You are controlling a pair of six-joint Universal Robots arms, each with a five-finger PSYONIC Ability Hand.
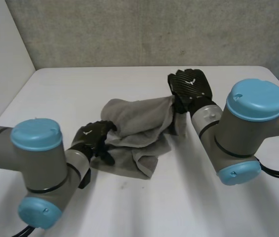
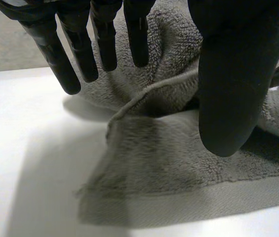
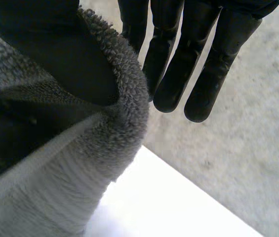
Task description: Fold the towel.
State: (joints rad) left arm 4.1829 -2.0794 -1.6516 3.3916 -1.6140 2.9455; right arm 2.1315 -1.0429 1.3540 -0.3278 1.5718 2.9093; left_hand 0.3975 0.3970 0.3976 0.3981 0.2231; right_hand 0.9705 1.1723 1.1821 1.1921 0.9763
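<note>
Prob fold 1 underway: towel (image 1: pixel 137 133) bunched on worktop (image 1: pixel 203 197), right hand (image 1: pixel 191 86) pinching its right corner up, thumb vs straight fingers (image 3: pixel 171 74); left hand (image 1: pixel 94 138) fingers (image 2: pixel 104 44) slack over its left edge, no grip, so nxt needs one.

No writing can be read

A small white mark sits on the back of the black left hand (image 1: pixel 92 137) and the black right hand (image 1: pixel 191 85); neither reads as letters or numbers.
</note>
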